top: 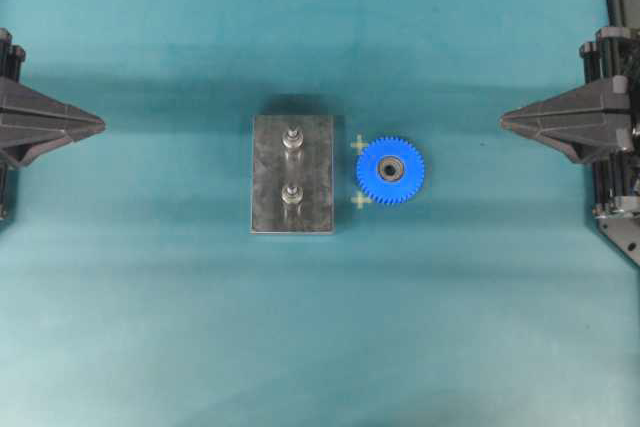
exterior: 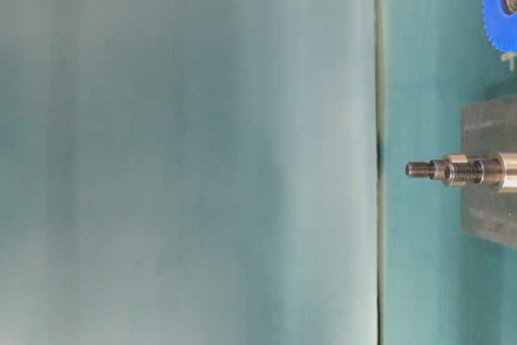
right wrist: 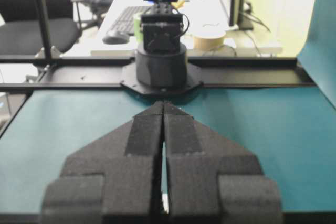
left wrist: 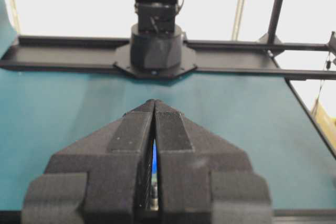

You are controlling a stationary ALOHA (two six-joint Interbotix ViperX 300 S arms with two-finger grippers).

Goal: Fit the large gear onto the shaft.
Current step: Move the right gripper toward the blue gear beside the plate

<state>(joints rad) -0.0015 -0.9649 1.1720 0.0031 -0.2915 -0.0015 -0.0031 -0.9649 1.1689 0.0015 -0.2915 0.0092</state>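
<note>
The large gear (top: 390,171) is bright blue with a dark bearing hub and lies flat on the teal mat just right of the dark grey plate (top: 265,197). Its edge also shows in the table-level view as the blue gear (exterior: 501,2). Two upright silvery pegs stand on the plate: the far shaft (top: 293,137) and the near one (top: 292,194); both are bare, seen side-on as the shaft (exterior: 460,170). My left gripper (top: 100,124) rests shut at the left edge, far from the plate. My right gripper (top: 504,121) rests shut at the right, apart from the gear. Both hold nothing (left wrist: 154,102) (right wrist: 164,104).
Two pale cross marks (top: 359,144) (top: 360,200) sit on the mat between plate and gear. Each wrist view faces the other arm's black base (left wrist: 156,51) (right wrist: 161,64) and a black frame rail along the mat's edge. A desk with clutter lies beyond the rail.
</note>
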